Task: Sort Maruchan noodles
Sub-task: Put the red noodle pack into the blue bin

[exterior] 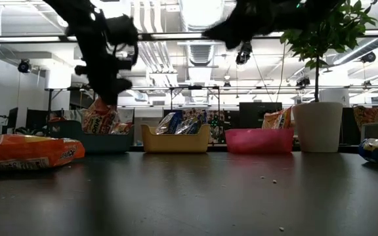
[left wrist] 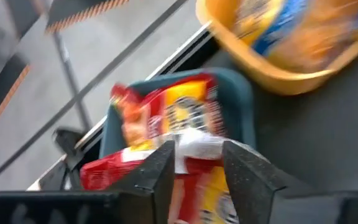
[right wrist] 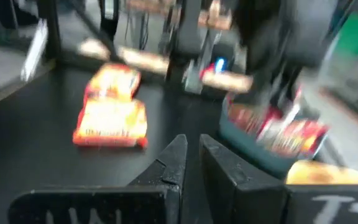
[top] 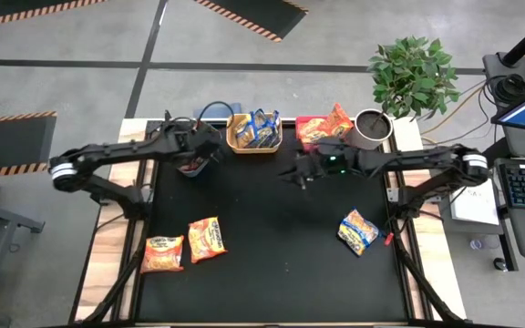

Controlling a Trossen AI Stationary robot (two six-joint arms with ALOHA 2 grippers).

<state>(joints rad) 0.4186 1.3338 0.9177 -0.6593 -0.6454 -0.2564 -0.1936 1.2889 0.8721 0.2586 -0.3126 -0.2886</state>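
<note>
Black matte tabletop [top: 272,264], concrete floor around it. High view: left gripper [top: 192,157] sits over the blue bin [top: 193,166] at 11 o'clock on the table; right gripper [top: 301,170] hovers near centre-top, nothing between its fingers. Yellow bin [top: 253,133] and red bin [top: 315,128] line the 12 o'clock edge, both already holding packets. Loose Maruchan noodles [top: 207,239]: two at 7 o'clock, one at 4 o'clock [top: 359,230].

Low view: bins are thin moulded plastic; packet ends stick up above the rims.

Left wrist view: jaws open over the red-trimmed packets in the blue bin, pinching nothing.

Right wrist view: jaws nearly pressed together, empty.

Handling: packets are light, crinkly, slick film over a brittle noodle block. Grip the flat end seal or a short edge, gentle squeeze.
</note>
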